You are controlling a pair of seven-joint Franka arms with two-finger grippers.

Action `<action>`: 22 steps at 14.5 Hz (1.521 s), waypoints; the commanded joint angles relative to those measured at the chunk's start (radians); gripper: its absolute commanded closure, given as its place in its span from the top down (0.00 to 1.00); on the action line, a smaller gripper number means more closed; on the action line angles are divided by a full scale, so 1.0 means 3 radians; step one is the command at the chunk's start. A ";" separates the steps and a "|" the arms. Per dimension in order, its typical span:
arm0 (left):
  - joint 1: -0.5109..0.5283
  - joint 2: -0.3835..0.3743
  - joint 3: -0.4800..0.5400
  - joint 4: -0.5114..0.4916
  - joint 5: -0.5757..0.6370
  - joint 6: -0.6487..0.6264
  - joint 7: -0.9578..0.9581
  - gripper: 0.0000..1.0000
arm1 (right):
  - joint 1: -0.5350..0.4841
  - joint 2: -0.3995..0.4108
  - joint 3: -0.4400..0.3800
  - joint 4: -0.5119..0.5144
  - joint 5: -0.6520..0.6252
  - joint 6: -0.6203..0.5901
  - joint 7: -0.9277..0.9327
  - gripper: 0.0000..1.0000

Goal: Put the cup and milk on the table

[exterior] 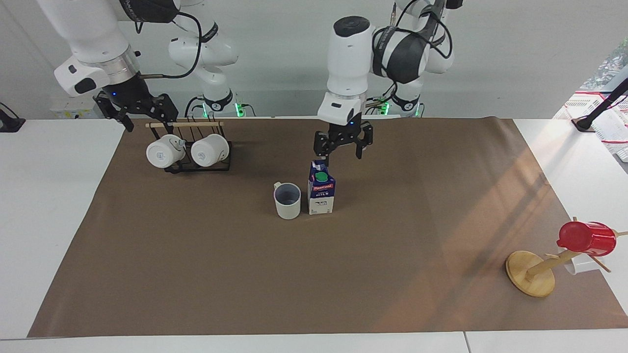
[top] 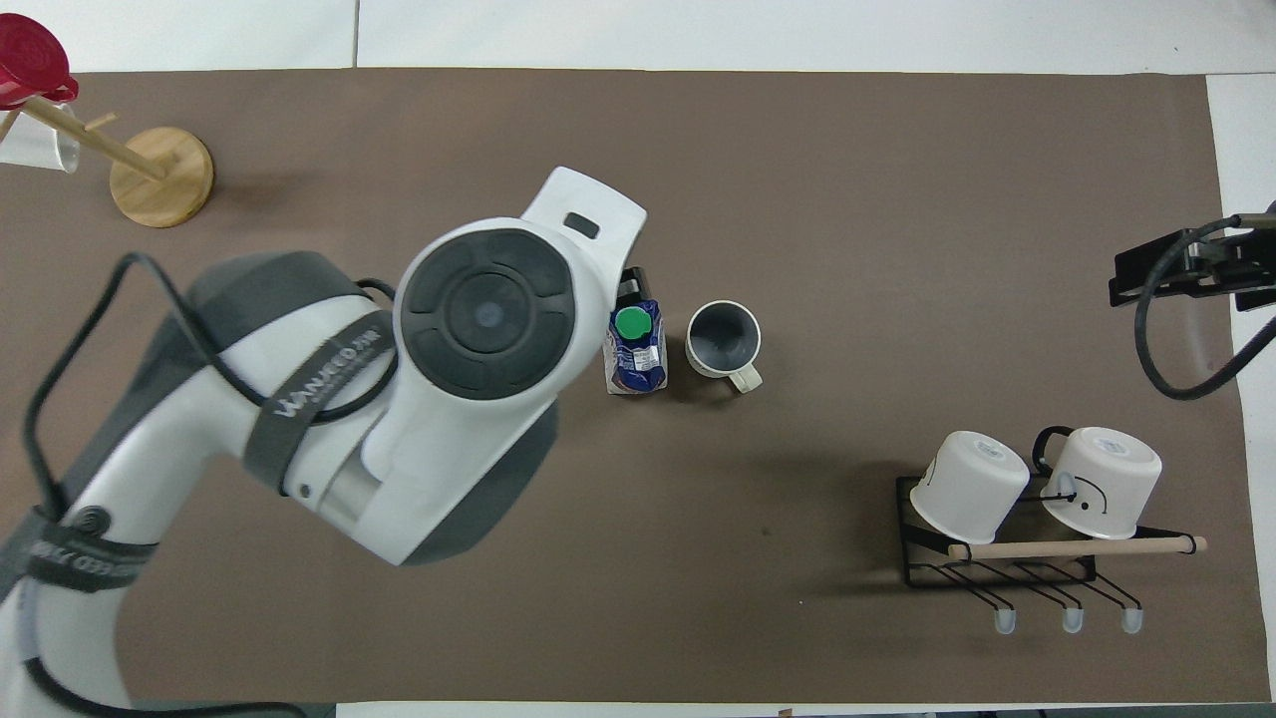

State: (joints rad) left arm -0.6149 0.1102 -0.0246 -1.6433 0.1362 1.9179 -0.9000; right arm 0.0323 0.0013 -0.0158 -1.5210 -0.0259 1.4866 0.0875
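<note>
The milk (exterior: 321, 189) carton stands upright on the brown paper of the table (exterior: 196, 274), with its green cap on top. The off-white cup (exterior: 287, 200) stands right beside it, toward the right arm's end, mouth up and apart from the carton. My left gripper (exterior: 343, 156) hangs open in the air just above the carton, shifted toward the left arm's end, touching nothing. In the overhead view the left arm's wrist covers that gripper, and the milk (top: 635, 344) and cup (top: 723, 337) show beside it. My right gripper (exterior: 151, 122) waits open in the air beyond the mug rack, farther from the robots.
A black wire rack (exterior: 196, 166) holding two white mugs sits near the robots at the right arm's end. A wooden mug tree (exterior: 531, 273) with a red cup (exterior: 586, 238) stands at the left arm's end, far from the robots.
</note>
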 commanded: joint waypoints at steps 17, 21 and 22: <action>0.2055 -0.0383 0.0005 0.0246 -0.0515 -0.1048 0.3118 1.00 | -0.0036 -0.0020 0.0012 -0.0043 0.0025 0.0025 -0.0067 1.00; 0.2095 -0.0270 0.0016 0.0523 -0.0627 -0.1438 0.3118 1.00 | -0.0036 -0.0020 0.0012 -0.0043 0.0025 0.0025 -0.0062 1.00; 0.2136 -0.0280 0.0026 0.0523 -0.0668 -0.1372 0.3118 1.00 | -0.0036 -0.0020 0.0012 -0.0043 0.0025 0.0025 -0.0067 1.00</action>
State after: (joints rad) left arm -0.0086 -0.0026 -0.0131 -1.5317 -0.0207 1.5277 0.0146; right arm 0.0324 0.0013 -0.0158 -1.5213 -0.0259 1.4866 0.0875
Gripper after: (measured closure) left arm 0.000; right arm 0.000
